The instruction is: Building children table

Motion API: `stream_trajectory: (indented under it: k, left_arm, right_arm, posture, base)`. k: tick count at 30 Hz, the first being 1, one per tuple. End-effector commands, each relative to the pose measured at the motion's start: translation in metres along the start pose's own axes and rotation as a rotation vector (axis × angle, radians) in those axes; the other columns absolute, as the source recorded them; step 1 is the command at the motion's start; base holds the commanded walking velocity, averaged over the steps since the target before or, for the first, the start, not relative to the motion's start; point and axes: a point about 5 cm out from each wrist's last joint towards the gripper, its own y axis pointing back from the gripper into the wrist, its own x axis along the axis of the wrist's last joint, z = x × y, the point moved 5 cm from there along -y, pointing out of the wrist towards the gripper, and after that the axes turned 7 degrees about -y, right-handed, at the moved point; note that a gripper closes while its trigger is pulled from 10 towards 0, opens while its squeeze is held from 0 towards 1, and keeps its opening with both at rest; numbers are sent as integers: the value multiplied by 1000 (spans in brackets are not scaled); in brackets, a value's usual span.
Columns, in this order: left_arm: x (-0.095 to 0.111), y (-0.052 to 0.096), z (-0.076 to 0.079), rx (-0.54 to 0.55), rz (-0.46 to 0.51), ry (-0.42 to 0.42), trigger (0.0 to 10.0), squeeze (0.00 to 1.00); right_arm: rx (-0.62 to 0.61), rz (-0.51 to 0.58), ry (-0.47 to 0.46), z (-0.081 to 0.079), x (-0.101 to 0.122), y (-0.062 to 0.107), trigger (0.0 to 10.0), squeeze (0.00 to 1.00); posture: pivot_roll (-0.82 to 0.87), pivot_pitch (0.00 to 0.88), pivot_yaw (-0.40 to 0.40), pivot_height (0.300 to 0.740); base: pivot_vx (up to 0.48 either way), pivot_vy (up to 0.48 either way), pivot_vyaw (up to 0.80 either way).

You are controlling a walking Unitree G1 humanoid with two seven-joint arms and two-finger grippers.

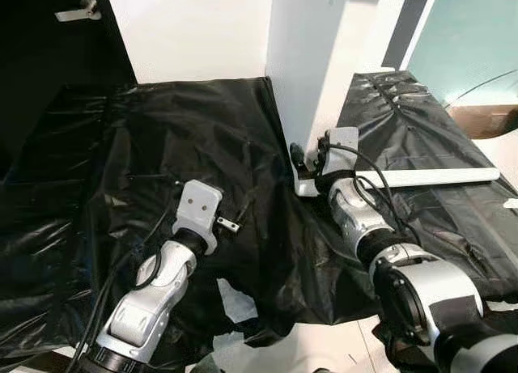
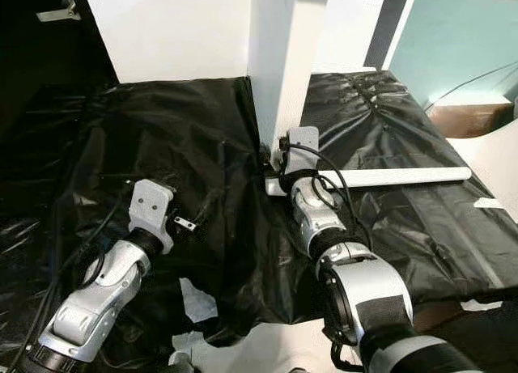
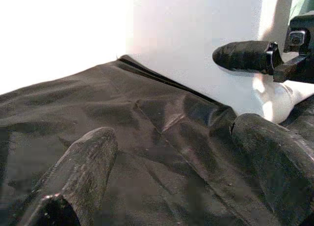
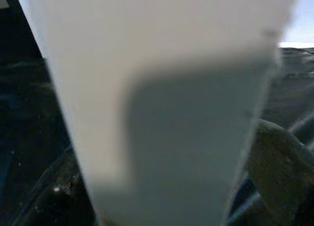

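A: So, biggest first: black plastic sheet (image 1: pixel 186 138) spread over a table top, and on it the white table panel (image 1: pixel 312 57) standing upright, long axis running straight up out of frame.

B: And a flat white board (image 1: pixel 429 177) lying at its foot, pointing off to the robot's right.

A: Right tool (image 1: pixel 306 164) sits at the very base of that upright panel. The wrist view has a finger either side of the white piece, so it looks clamped on it.

B: Steadying step, he reckons: holding the panel square where it meets the board.

A: Left tool (image 1: pixel 231 224) hovers low over the sheet, fingers (image 3: pixel 83 162) spread, holding nothing.

B: Next it probably needs to come across and brace or fasten that joint without tipping the panel.
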Motion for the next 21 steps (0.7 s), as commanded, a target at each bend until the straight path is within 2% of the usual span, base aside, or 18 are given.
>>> stream_trajectory:
  k: [1, 2, 3, 4, 5, 6, 7, 8, 9, 10, 11, 13, 16, 17, 21]
  left_arm:
    - [-1, 2, 0, -25, 2, -12, 10000, 0]
    - [-1, 3, -1, -24, 3, -14, 10000, 0]
    - [-1, 4, -2, -22, 4, -16, 10000, 0]
    - [-1, 4, -3, -18, 3, -20, 10000, 0]
    - [0, 4, -4, -16, 5, -18, 10000, 0]
    - [1, 4, -5, -13, 7, -25, 10000, 0]
    - [2, 4, -5, -10, 15, -24, 10000, 0]
    - [3, 4, -4, -9, 17, -27, 10000, 0]
    - [4, 4, -4, -9, 18, -28, 10000, 0]
    - [6, 4, -5, -3, 25, -31, 10000, 0]
    - [6, 4, -5, -3, 25, -31, 10000, 0]
    - [12, 4, -9, 9, 43, -40, 10000, 0]
    - [24, 3, -19, 37, 75, -73, 10000, 0]
    - [31, 3, -25, 53, 92, -90, 10000, 0]
    - [38, 4, -34, 71, 109, -117, 10000, 0]
  right_arm:
    - [-7, -27, -27, 0, -3, -2, 10000, 0]
    - [-4, -29, -33, 0, -2, -2, 6824, 0]
    - [-2, -31, -39, 0, -1, -3, 4627, 0]
    - [-4, -34, -49, 0, -1, -4, 4627, 0]
    - [-3, -40, -52, 0, -1, -4, 7686, 0]
    - [-7, -47, -51, 0, -1, -5, 4588, 0]
    - [-20, -62, -52, 3, -1, -6, 3216, 0]
    - [-26, -66, -54, 5, -1, -6, 1137, 0]
    - [-30, -68, -55, 7, 0, -6, 1137, 0]
    - [-13, -65, -49, 4, 0, -7, 0, 0]
    - [-13, -65, -49, 4, 0, -7, 0, 0]
    - [32, -51, -38, -6, -1, -5, 0, 0]
    - [131, -19, -44, -31, -12, 3, 0, 0]
    - [182, 2, -47, -44, -18, 10, 0, 0]
    - [254, 32, -34, -60, -24, 21, 0, 0]
  posture:
    - [243, 40, -8, 740]
    - [243, 40, -8, 740]
    - [243, 40, -8, 740]
    - [247, 43, -8, 740]
    - [248, 47, -8, 740]
    - [249, 48, -9, 740]
    - [249, 50, -10, 740]
    - [249, 50, -10, 740]
    - [249, 50, -10, 740]
    - [249, 57, -20, 740]
    - [249, 57, -20, 740]
    - [248, 61, -26, 740]
    - [245, 66, -35, 740]
    - [242, 66, -40, 740]
    - [233, 66, -44, 740]
  base:
    - [0, 0, 0]
    - [0, 0, 0]
    - [0, 0, 0]
    - [0, 0, 0]
    - [0, 0, 0]
    - [0, 0, 0]
    - [0, 0, 0]
    - [0, 0, 0]
    - [0, 0, 0]
    - [0, 0, 0]
    - [0, 0, 0]
    - [0, 0, 0]
    - [0, 0, 0]
    - [0, 0, 0]
    - [0, 0, 0]
